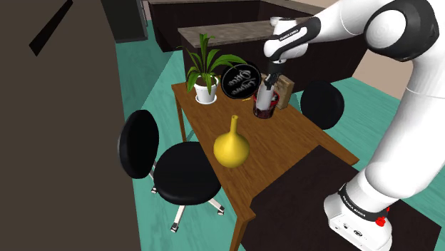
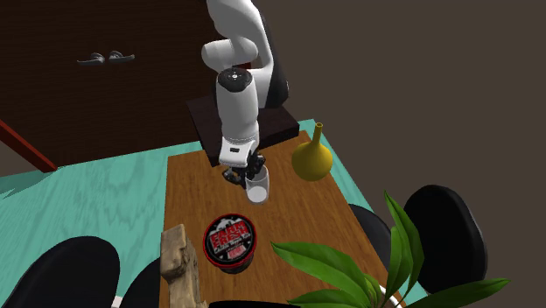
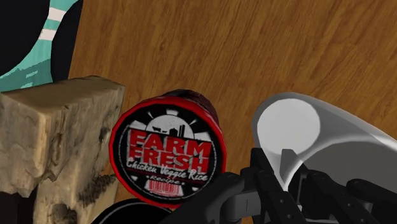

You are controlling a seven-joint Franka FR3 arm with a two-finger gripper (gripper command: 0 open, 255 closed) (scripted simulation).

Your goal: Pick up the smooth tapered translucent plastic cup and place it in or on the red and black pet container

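1. Gripper, nearest the wrist lens: black fingers clamped on the wall of the cup. It looks like one finger inside the rim and one outside, but the pinch is partly hidden, so that's my reading.
2. Cup: pale grey-white, tapered, mouth up. In the second exterior view the cup hangs at the gripper over the table, on the arm's side of the target. Can't tell how high off the wood.
3. Target: red and black container, upright on the table, round lid reading "Farm Fresh". It is near the cup and not touching it.
4. Wood block sits just beside the container, on the side away from the cup.
5. Step in hand, as I judge it: carry the cup across to the lid.
   - Get the cup base above lid height first.
   - Centre it over the lid and keep it upright.
   - Lower until the base rests, then release.
   - A rim pinch is a weak grip, so move slowly with no tilt.
6. Risks: set off-centre, the narrow base tips off the lid. Overshoot bumps the block.
7. Yellow vase and potted plant stand off the path.
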